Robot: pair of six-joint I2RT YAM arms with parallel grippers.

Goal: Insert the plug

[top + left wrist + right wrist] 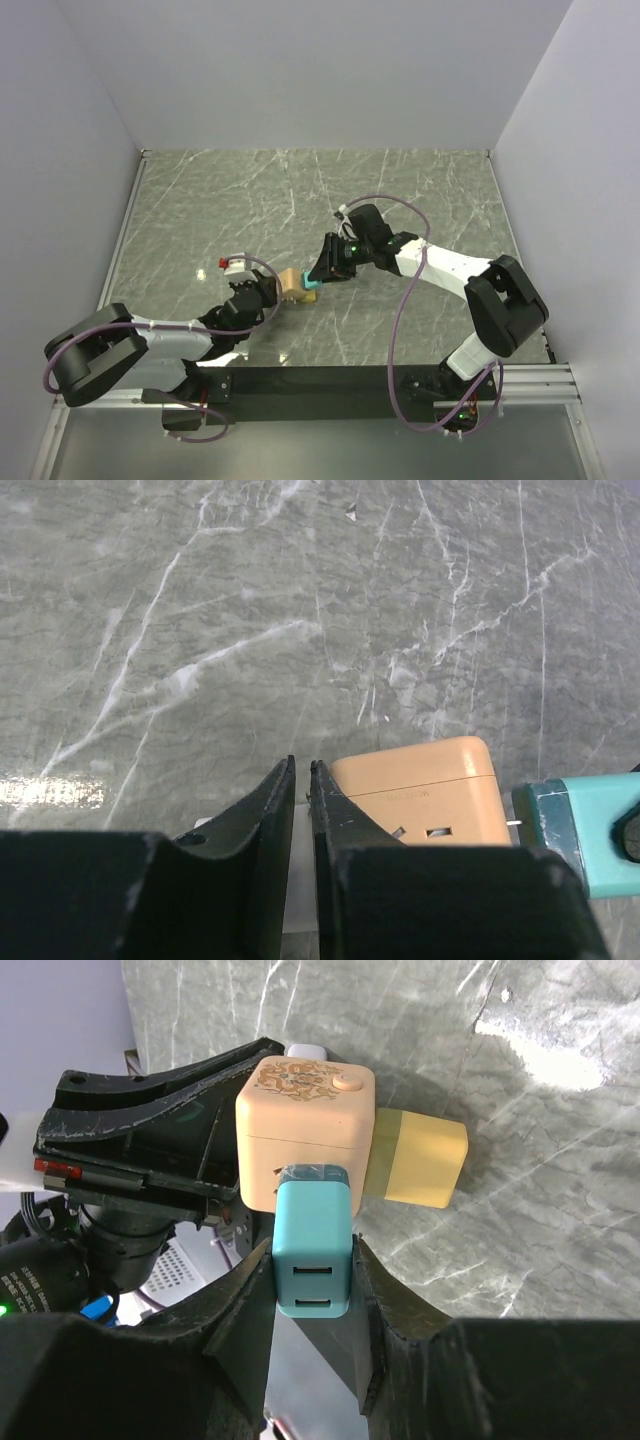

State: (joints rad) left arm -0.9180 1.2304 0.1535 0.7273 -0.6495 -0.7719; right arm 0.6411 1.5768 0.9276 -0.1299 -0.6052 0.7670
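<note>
I judge the teal plug (312, 1225), at the middle of the tabletop (250, 200) with its front at the peach socket cube (305, 1120), light, stiff and slippery, so my right end effector (312, 1265) grasps its flat sides, while the left end effector (303, 770) is almost closed beside the cube.

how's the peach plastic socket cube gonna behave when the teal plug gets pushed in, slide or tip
The peach plastic socket cube looks rigid, so it likely won't flex. The glossy marble tabletop may let it slide, though the left gripper beside it probably braces it. Its flat faces make rolling unlikely.
</note>
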